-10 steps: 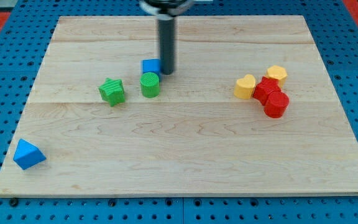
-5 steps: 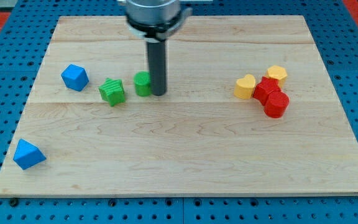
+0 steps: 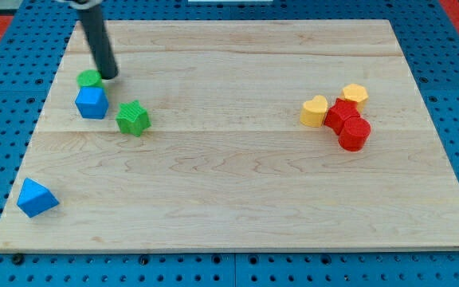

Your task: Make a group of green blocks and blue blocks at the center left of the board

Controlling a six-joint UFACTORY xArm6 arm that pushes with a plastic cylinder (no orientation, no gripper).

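Observation:
My tip (image 3: 108, 76) rests on the board at the upper left, touching the right side of a green round block (image 3: 89, 78). A blue cube (image 3: 92, 103) sits just below that green block, touching it. A green star-shaped block (image 3: 133, 119) lies a little to the right of and below the cube. A blue triangular block (image 3: 36, 198) sits alone near the board's bottom left corner.
A cluster at the right holds a yellow heart block (image 3: 314, 111), a yellow hexagonal block (image 3: 355, 94) and two red blocks (image 3: 348, 123). The wooden board (image 3: 237, 199) lies on a blue pegboard.
My tip has swept left across the board, carrying the green round block to the upper left beside the blue cube. The green star block has shifted slightly left and down.

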